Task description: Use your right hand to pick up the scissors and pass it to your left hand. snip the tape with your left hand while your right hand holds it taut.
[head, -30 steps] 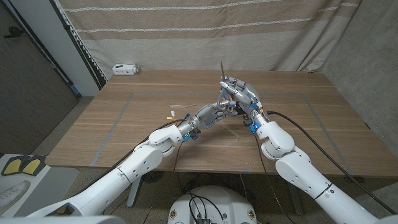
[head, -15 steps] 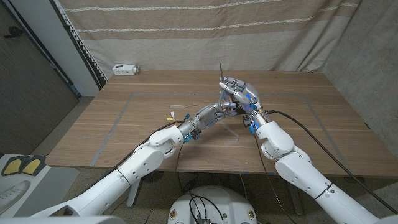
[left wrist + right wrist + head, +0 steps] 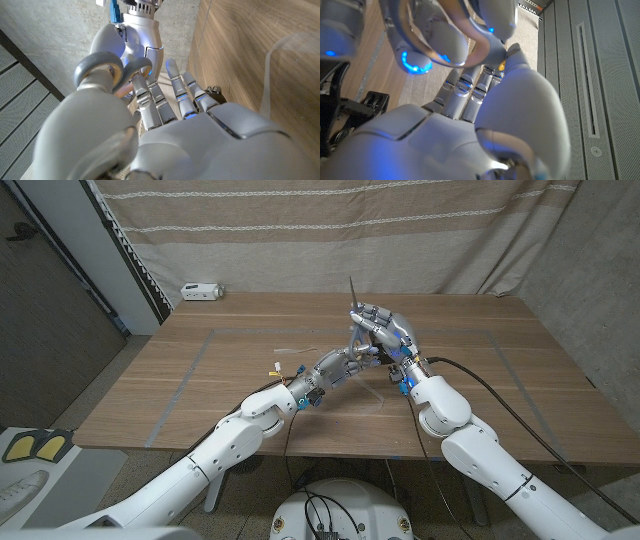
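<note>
**Item: scissors, mid-handover above the counter**

Step in hand, as judged: transfer from right robot hand (image 3: 386, 330) to left robot hand (image 3: 345, 363).

Right robot hand: raised over the counter (image 3: 480, 360), fingers closed around the scissors (image 3: 353, 300).

Left robot hand: touching the right one from below; thumb apparently through a handle loop (image 3: 100, 67). Whether it grips cannot be told.

Scissors: grey looped handles, slim blades closed, tip pointing up above the right robot hand.

Tape (image 3: 290, 355): pale strip on the counter, beside the left robot hand.

Next move calls for: a firm left grip before the right one lets go.
</note>
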